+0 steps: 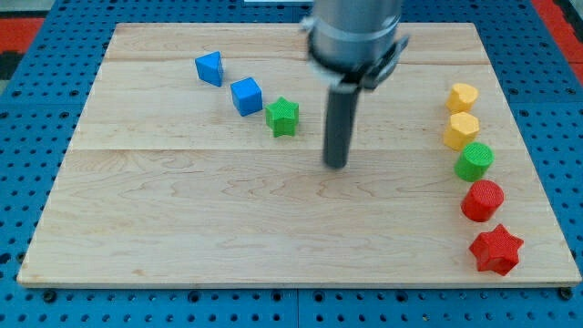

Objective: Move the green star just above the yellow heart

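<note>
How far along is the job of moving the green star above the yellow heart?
Nothing looks done: the green star sits left of centre beside a blue cube, far from the yellow heart at the view's right. In hand: my tip stands right of the star, slightly lower, apart from it. Left: the whole push rightward, to just above the heart.

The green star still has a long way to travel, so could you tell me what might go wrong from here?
1. My tip stands to the right of the green star, on its goal side; pushing from here would drive it away, towards the blue cube beside it.
2. The yellow heart sits at the top of a tight column near the board's right edge; an overshoot could knock it or the yellow block below.
</note>
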You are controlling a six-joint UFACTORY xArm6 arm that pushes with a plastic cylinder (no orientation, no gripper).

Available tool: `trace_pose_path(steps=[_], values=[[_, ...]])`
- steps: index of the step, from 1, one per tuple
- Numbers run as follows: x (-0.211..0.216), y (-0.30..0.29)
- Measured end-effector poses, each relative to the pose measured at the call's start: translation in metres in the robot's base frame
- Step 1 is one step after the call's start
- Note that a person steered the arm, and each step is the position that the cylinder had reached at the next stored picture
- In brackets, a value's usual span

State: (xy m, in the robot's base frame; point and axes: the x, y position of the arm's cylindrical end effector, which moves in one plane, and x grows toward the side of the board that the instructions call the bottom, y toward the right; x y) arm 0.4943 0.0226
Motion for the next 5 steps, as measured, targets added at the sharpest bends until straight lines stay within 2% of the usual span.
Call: trace_pose_path(steps=[1, 4, 5], values=[[-0.038, -0.086], [-0.189, 0.033], [-0.214, -0.009]])
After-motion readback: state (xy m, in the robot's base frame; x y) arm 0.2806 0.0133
